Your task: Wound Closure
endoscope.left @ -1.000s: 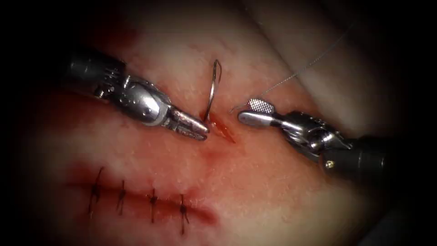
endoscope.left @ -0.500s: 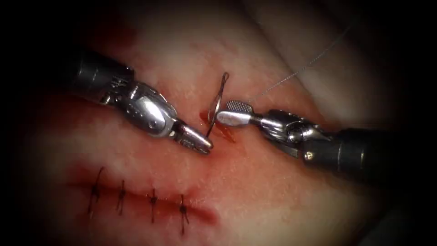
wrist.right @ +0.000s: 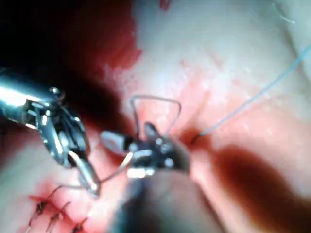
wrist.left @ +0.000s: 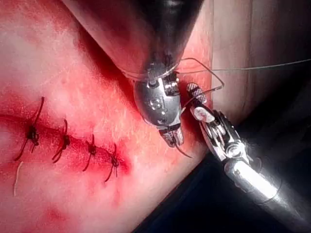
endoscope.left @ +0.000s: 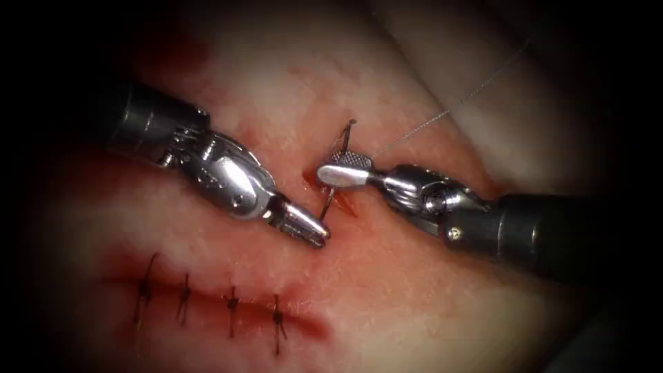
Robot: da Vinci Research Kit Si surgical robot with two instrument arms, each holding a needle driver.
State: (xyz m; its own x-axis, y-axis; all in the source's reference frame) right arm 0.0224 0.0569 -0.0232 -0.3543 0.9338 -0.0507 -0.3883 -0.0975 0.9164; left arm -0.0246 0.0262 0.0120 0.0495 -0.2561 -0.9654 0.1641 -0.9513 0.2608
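The curved needle (endoscope.left: 338,155) stands up over the short open cut (endoscope.left: 345,205) in the tissue (endoscope.left: 414,290). My left tool (endoscope.left: 312,231) comes in from the left of the cut, jaws shut on the needle near its lower, pointed end; the tip (wrist.left: 185,154) pokes out just past the jaws. My right tool (endoscope.left: 338,169) reaches in from the right, jaws open around the middle of the needle's curve. The thread (endoscope.left: 449,110) runs from beside the right tool's jaws up and to the right. Whether the needle's tail end is still in the tissue is hidden.
A second, closed cut with several dark stitches (endoscope.left: 231,304) lies below, towards the left, with red fluid (endoscope.left: 311,324) around it. Red fluid also stains the tissue at the open cut. Both shafts slant in from the sides.
The right tool has moved left until its open jaws straddle the needle. The left tool slid down and to the right with the needle, and the needle's top now leans right.
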